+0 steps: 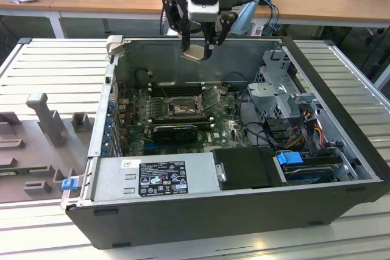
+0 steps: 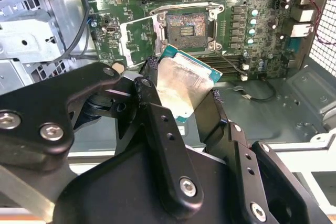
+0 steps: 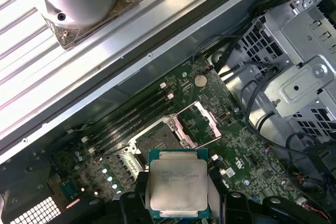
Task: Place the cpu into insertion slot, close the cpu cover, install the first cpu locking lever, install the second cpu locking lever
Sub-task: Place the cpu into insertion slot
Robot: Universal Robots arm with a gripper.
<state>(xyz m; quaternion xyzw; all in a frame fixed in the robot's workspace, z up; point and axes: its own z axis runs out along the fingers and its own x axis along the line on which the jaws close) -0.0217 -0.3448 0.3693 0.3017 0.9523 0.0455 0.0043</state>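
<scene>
We hold one cpu [image 3: 177,184] pinched between the fingers [image 2: 160,129], insertion slot [image 2: 186,24] open well below them, cpu cover [image 2: 139,38] raised; we judge level, square descent essential.

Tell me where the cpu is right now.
The cpu is clamped in the pincer above the open case, top centre of the exterior view, well clear of the slot down on the board.

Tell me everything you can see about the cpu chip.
The cpu is a small flat square chip, with a pale silver-grey metal top on a green base. The gripper holds it tilted between black fingers, in the air over the green motherboard, clear of the open socket.
</scene>
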